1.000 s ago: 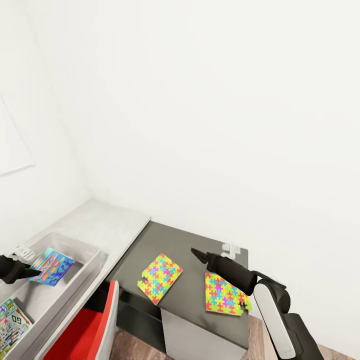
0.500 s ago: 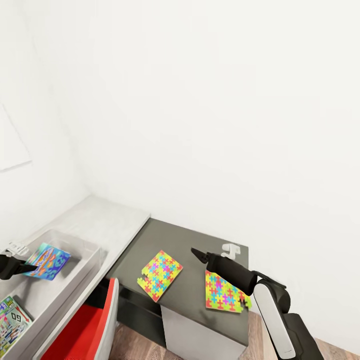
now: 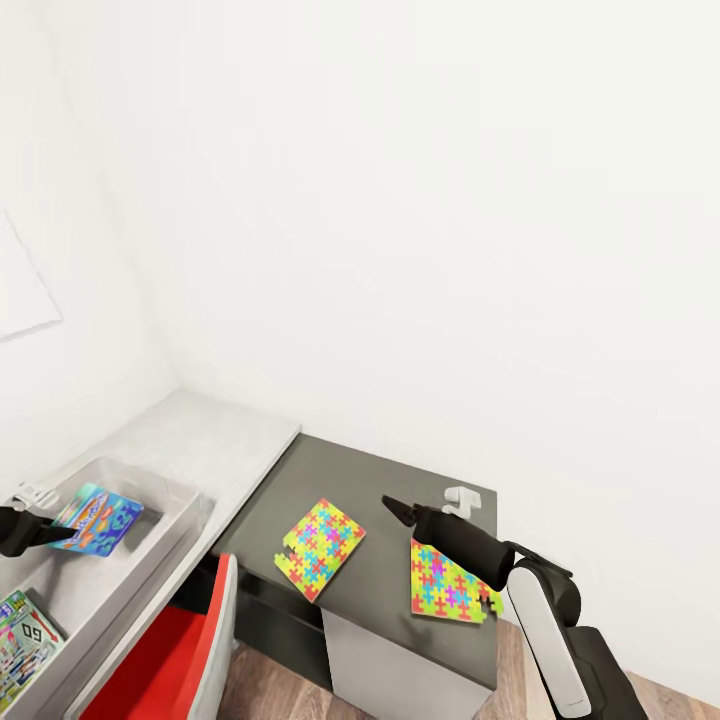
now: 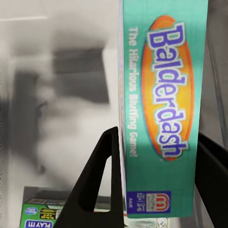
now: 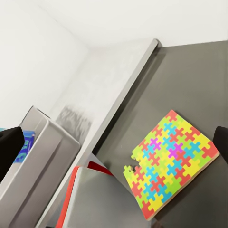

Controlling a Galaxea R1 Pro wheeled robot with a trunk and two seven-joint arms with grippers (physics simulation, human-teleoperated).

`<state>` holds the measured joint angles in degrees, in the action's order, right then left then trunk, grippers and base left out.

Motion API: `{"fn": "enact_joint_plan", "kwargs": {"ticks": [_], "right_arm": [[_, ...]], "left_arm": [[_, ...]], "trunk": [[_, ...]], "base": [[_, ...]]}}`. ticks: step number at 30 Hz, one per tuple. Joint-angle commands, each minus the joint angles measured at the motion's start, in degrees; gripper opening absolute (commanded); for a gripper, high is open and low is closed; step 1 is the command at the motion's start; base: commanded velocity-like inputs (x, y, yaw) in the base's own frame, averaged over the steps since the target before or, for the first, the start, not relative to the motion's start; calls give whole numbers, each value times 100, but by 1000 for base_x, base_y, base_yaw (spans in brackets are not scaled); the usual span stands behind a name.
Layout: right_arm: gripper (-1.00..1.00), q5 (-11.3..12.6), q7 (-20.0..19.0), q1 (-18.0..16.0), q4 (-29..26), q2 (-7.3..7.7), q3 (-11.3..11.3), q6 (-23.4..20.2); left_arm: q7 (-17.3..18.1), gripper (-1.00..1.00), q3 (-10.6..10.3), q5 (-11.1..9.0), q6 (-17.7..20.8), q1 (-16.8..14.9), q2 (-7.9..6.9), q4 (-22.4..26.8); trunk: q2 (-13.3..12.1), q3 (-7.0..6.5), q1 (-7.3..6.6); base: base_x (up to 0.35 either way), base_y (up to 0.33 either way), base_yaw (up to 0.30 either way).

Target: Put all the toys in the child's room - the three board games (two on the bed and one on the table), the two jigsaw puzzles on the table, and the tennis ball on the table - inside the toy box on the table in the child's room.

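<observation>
Over the last second the left gripper (image 3: 45, 535) has carried the blue Balderdash game box (image 3: 97, 518) slightly deeper over the toy box (image 3: 185, 497), so release looks close. Its fingers clamp the glossy printed carton's edge. The toy box is translucent, slope-walled plastic. Beyond it, two thin interlocked jigsaw puzzles (image 3: 321, 550) lie on matte dark desk; the right gripper (image 3: 398, 511) hovers there, wide open

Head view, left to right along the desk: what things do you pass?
Green-blue board game → blue board game held over the toy box → red chair → first jigsaw puzzle → second jigsaw puzzle.
</observation>
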<state>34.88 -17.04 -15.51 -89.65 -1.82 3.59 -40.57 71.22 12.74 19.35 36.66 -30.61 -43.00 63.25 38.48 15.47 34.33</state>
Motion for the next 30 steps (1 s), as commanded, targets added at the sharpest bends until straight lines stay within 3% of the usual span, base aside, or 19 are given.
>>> {"fn": "enact_joint_plan", "kwargs": {"ticks": [1,15,30], "right_arm": [[100,1,-14,-4,-5,-3,-7,-28],[100,1,-19,-4,-18,-3,-7,-13],[100,1,-19,-4,-27,-3,-7,-13]], "left_arm": [[48,-100,9,43,53,-7,2,10],[50,-100,14,27,54,-7,15,45],[50,-100,18,27,71,-7,128,61]], "trunk": [[7,5,2],[7,-116,2],[7,-241,2]], "base": [[0,0,0],[0,0,12],[0,0,170]]}}
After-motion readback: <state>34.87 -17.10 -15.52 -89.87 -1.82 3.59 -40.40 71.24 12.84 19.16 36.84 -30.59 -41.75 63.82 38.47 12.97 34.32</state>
